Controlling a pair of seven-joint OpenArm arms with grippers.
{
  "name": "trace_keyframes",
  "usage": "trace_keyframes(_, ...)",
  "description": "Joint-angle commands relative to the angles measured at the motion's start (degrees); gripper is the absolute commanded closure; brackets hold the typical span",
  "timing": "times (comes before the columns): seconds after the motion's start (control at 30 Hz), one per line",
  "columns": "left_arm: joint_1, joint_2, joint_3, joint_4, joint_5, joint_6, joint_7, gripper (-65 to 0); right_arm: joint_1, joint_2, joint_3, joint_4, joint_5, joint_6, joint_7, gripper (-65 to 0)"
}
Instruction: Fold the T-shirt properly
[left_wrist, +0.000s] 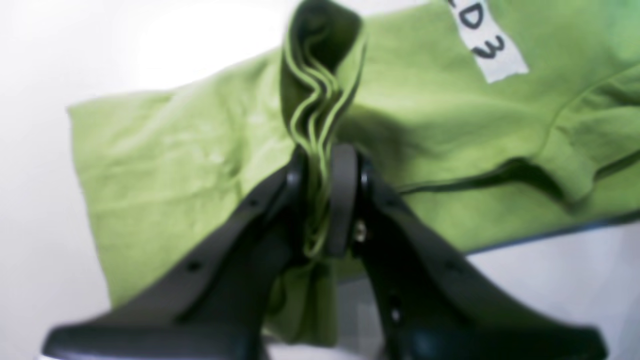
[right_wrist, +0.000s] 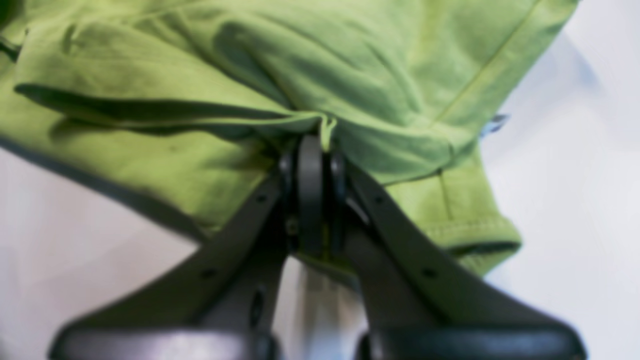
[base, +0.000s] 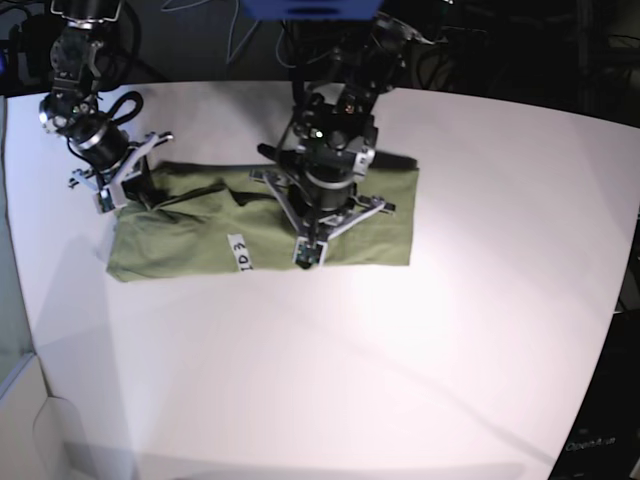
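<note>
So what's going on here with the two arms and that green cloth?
A two-armed robot is folding a plain olive-green cotton T-shirt on a white table. The left gripper pinches a bunch of stacked layers; the right gripper clamps an edge near the sleeve. The shirt lies as a long folded band.

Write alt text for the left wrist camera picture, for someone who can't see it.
Blurry close-up: the left claw, black and two-fingered, is shut on a bunched stack of folds of a green T-shirt. The rest of the shirt lies spread on a white table beyond it. A white tag with dark characters shows on the fabric at upper right.
</note>
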Motion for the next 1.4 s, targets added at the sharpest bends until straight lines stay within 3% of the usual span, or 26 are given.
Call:
trace_keyframes(0.0,-0.9,0.7,0.2,0.8,0.3,0.1,-1.2,-2.7,-1.5,-0.5,-0.8,-1.4,-8.0,0.8,-11.6,-0.6)
trace_keyframes(0.3,-0.9,0.7,0.4,1.3,0.3,0.1,-1.5,-4.0,-1.4,-0.3,-0.7,-1.4,-8.0,0.8,-11.6,-0.6)
trace_keyframes(0.5,-3.2,0.7,0.4,1.3,0.3,0.1,-1.3,-14.5,-1.5,-0.4,-0.9,-1.4,-8.0,0.8,-11.6,-0.6)
trace_keyframes(0.93,-2.8,0.7,-0.1,4.9,-0.5,0.1,-1.2,-14.6,-1.5,-0.2,-0.7,-1.3,-8.0,0.8,-11.6,-0.6)
trace_keyframes(1.37,4.2,-4.8,-15.7,4.6,-1.1,-0.5,-2.0,-14.3,-1.5,1.7,-0.6,-1.2,-8.0,0.8,-11.6,-0.6)
